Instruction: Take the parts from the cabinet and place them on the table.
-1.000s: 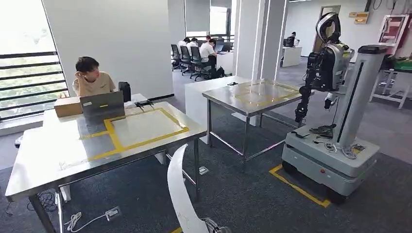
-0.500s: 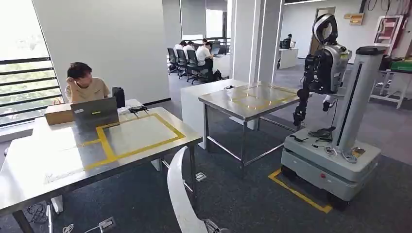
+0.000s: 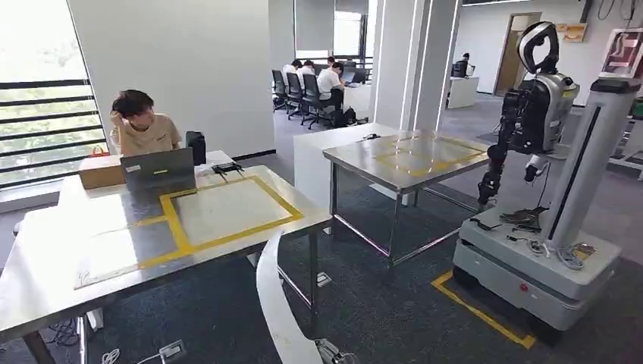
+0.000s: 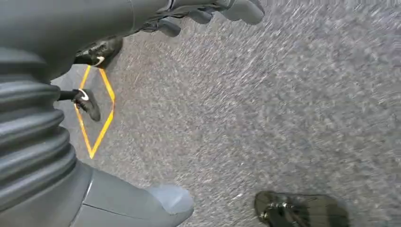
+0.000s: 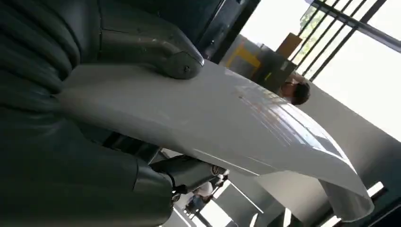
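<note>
- Change observed: the whole head view has shifted across the last second, first one way, then back and a little further; table, person and second robot all slide together, so the camera has turned and nothing on the floor has moved; the robot is judged to be walking or turning with its load.
- Right hand [image 5: 118, 118]: closed around a white curved part [image 5: 227, 127], thumb pressed on the upper face and darker fingers beneath; the part projects well beyond the hand; in the head view the same white curved part [image 3: 280, 311] rises from the lower edge, in front of the near table.
- Left hand [image 4: 208, 12]: hangs over grey carpet, holding nothing; fingers appear loosely curled, but whether they are spread or closed I cannot tell.
- Target: the near steel table [image 3: 98, 262] carries a yellow tape rectangle [image 3: 227, 208]; the part is not yet over it; it sits below and in front of the near edge.
- Other items: a laptop [image 3: 158, 171] and a cardboard box [image 3: 100, 171] stand at the far side of that table, with a seated person [image 3: 140, 125] behind; a second table [image 3: 406, 155] and another robot on a wheeled base [image 3: 542, 243] stand to the right, well apart.
- Assessment: pickup is done, carry is in hand, placement is outstanding; the next move calls for closing on the table and raising the part above its edge; the long overhang may strike that edge.
</note>
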{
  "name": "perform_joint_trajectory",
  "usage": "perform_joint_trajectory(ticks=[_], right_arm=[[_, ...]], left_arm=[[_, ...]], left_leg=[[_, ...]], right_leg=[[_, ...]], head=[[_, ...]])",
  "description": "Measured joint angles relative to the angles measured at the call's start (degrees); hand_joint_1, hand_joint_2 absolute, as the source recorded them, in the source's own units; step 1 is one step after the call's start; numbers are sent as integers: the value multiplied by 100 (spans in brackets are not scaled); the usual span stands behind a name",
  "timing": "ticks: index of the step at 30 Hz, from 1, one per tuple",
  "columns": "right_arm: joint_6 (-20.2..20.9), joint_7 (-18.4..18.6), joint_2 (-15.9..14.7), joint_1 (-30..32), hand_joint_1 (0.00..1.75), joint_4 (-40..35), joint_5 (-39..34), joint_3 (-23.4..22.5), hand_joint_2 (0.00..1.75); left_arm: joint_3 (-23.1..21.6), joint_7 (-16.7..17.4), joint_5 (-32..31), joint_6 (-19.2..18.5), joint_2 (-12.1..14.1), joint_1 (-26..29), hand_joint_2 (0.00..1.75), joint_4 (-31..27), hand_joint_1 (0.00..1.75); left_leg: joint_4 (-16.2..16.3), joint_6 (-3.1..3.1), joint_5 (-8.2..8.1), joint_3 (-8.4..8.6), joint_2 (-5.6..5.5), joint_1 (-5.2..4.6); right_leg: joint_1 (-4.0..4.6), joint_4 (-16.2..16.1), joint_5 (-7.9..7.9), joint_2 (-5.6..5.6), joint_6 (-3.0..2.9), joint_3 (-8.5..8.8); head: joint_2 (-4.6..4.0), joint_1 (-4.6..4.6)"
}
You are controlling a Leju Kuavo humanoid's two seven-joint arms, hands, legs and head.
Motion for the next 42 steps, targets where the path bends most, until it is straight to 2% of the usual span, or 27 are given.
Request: perform_joint_trajectory(ticks=[1, 3, 5, 8, 10, 11, 12, 13, 14, 16, 18, 19, 21, 23, 25, 26, 27, 28, 29, 30, 32, 34, 37, 39, 40, 41, 42], right_arm=[[5, 11, 2, 4, 175, -2, 0, -4, 175], [7, 11, 4, -2, 175, -17, 0, -7, 175], [-2, 11, 15, -4, 175, -33, 0, -13, 175], [11, 11, 17, -3, 175, -33, 0, -13, 175], [11, 11, 15, 14, 175, -30, 0, -13, 175], [11, 13, 15, 15, 175, -30, 0, -13, 175], [11, 13, 15, 15, 175, -30, 0, -13, 175], [11, 13, 17, 15, 175, -30, 0, -13, 175], [11, 11, 13, 22, 175, -28, 0, -13, 175], [9, 22, 11, 19, 175, -30, -2, -13, 175], [2, 35, 26, 17, 175, -43, 0, -15, 175], [0, 55, 33, 20, 175, -66, 2, -17, 175], [-2, 70, 35, 7, 175, -92, 9, -20, 175], [-2, 79, 33, 22, 175, -92, 9, -24, 175], [0, 81, 33, 60, 175, -92, 9, -24, 175], [0, 79, 33, 72, 175, -92, 11, -26, 175], [2, 79, 31, 75, 175, -92, 17, -28, 175], [2, 79, 31, 76, 175, -92, 28, -28, 175], [5, 74, 31, 77, 175, -92, 37, -31, 175], [11, 72, 22, 94, 175, -89, 46, -35, 175], [26, 85, 15, 113, 175, -94, 59, -57, 175], [29, 75, 20, 92, 175, -102, 63, -68, 175], [29, 81, 33, 86, 175, -122, 66, -85, 175], [31, 83, 33, 105, 175, -122, 66, -85, 175], [33, 81, 33, 108, 175, -120, 68, -85, 175], [33, 81, 33, 108, 175, -120, 68, -85, 175], [31, 79, 33, 107, 175, -120, 70, -87, 175]], left_arm=[[0, 4, 0, 0, 2, -8, 175, -2, 0], [0, 2, 0, 0, -2, 6, 175, -9, 0], [0, -4, -2, 0, 2, -7, 175, -15, 0], [0, -2, -37, 0, -2, -16, 175, -9, 0], [0, 13, -50, 0, 0, 8, 175, -9, 0], [0, 15, -57, 0, 7, 10, 175, -9, 0], [0, 13, -63, 0, 9, 9, 175, -9, 0], [0, 13, -70, -2, 11, 10, 175, -9, 0], [0, 15, -74, -2, 9, 41, 175, -1, 0], [-2, 15, -87, -20, 7, 17, 175, 15, 0], [0, 33, -87, -20, 7, 15, 175, 11, 0], [0, 31, -87, -20, 4, 1, 175, 2, 0], [0, 31, -87, -18, 7, 1, 175, -2, 0], [0, 33, -87, -18, 13, -5, 175, -4, 0], [0, 33, -87, -17, 15, 6, 175, -4, 0], [0, 33, -87, -18, 13, 11, 175, -2, 0], [0, 33, -87, -18, 11, 10, 175, -2, 0], [0, 33, -87, -18, 5, 6, 175, -2, 0], [0, 31, -85, -17, 0, 6, 175, -2, 0], [0, 31, -85, -18, -4, 7, 175, 4, 0], [0, 29, -85, -17, -2, -2, 175, -2, 0], [2, 13, -85, -15, 0, -8, 175, -11, 0], [0, -7, -85, -13, -7, -38, 175, -9, 0], [0, -13, -87, -13, -4, -29, 175, -9, 0], [2, -2, -87, -13, -2, -11, 175, -9, 0], [2, -2, -87, -13, 2, 1, 175, -9, 0], [2, -4, -87, -13, 4, 3, 175, -9, 0]], left_leg=[[-44, -34, -52, -17, 16, 5], [26, -115, 74, 119, 14, -1], [377, -148, 45, -23, 41, -4], [1366, -243, -406, -711, 64, 40], [1533, -276, -577, -1006, 72, 65], [1307, -291, -484, -1002, 78, 79], [917, -314, -236, -932, 92, 92], [477, -332, 145, -836, 107, 109], [61, -328, 685, -794, 129, 130], [54, -196, 669, -769, 146, 58], [35, -95, 608, -738, 134, 52], [25, -49, 576, -648, 101, 82], [-34, 20, 468, -495, 108, 103], [-52, 35, 333, -347, 100, 103], [-52, 27, 187, -173, 79, 103], [-54, 24, 112, -69, 68, 103], [-56, 17, 25, 51, 53, 102], [-60, 4, -67, 177, 50, 102], [-68, -14, -155, 279, 54, 101], [-28, -47, -240, 347, 40, 77], [-129, -125, -412, 415, 27, 61], [8, -216, -278, 558, 25, 53], [992, -273, -260, -22, 77, 69], [1511, -320, -708, -520, 80, 71], [1571, -323, -928, -705, 83, 72], [1466, -304, -979, -800, 85, 71], [1229, -300, -871, -820, 87, 72]], right_leg=[[10, -13, -1, -8, 8, 54], [-17, -118, -21, -12, -58, 134], [-70, -176, -58, -20, -121, 397], [-78, -177, -258, -23, -141, 589], [-98, -176, -395, -4, -122, 750], [-114, -176, -475, 3, -106, 859], [-131, -174, -564, 5, -80, 978], [-143, -174, -654, 3, -46, 1095], [-137, -178, -740, -9, -5, 1104], [-132, -163, -868, 5, 85, 1204], [-139, -145, -842, -1, 152, 1260], [-138, 4, -798, -2, 187, 1234], [-150, 696, -714, -29, 236, 801], [-157, 1502, -1037, -30, 282, 131], [-153, 1722, -1344, -30, 275, -281], [-150, 1564, -1300, -30, 254, -340], [-142, 1224, -1104, -30, 224, -316], [-124, 748, -710, -31, 176, -242], [-93, 290, -151, -35, 117, -183], [-38, 10, 195, -26, 93, -225], [-42, 78, 112, 6, 82, -109], [-71, 18, 63, 23, -9, 52], [-94, -50, -104, 7, -110, 304], [-91, -52, -248, 19, -119, 439], [-91, -52, -330, 41, -119, 539], [-93, -52, -417, 55, -120, 649], [-94, -52, -505, 59, -116, 764]], head=[[2, 0], [2, -6], [2, -9], [2, -15], [2, -17], [0, -22], [2, -17], [0, -22], [0, -22], [-7, -30], [0, -33], [2, -24], [0, -24], [0, -26], [0, -22], [2, -17], [0, -22], [2, -20], [0, -22], [0, -24], [2, -26], [0, -39], [2, -52], [2, -57], [2, -50], [2, -55], [2, -54]])
